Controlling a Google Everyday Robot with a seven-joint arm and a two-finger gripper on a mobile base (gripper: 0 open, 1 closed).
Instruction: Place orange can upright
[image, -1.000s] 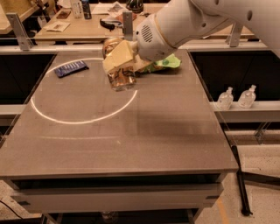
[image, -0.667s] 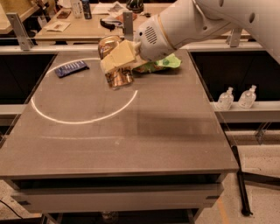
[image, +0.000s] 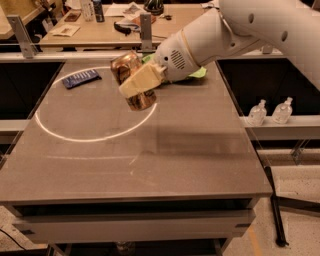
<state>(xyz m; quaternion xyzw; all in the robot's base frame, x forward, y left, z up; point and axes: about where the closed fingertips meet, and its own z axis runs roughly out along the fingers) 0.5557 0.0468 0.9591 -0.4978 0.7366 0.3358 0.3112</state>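
Observation:
The orange can (image: 131, 75) is a copper-orange metallic can, held tilted with its top leaning to the upper left, above the grey table (image: 150, 150). My gripper (image: 141, 82) is shut on the orange can around its middle; a cream-coloured finger (image: 140, 81) crosses the can's side. The white arm reaches in from the upper right. The can's lower end hangs over the right edge of a white circle marked on the table.
A blue snack packet (image: 81, 78) lies at the table's far left inside the white circle (image: 90, 135). A green object (image: 197, 74) sits behind the arm at the far edge. Two small clear bottles (image: 272, 111) stand on a ledge to the right. A cluttered bench stands behind.
The gripper with the can has moved slightly down; the can has rotated closer to upright, though it still leans.

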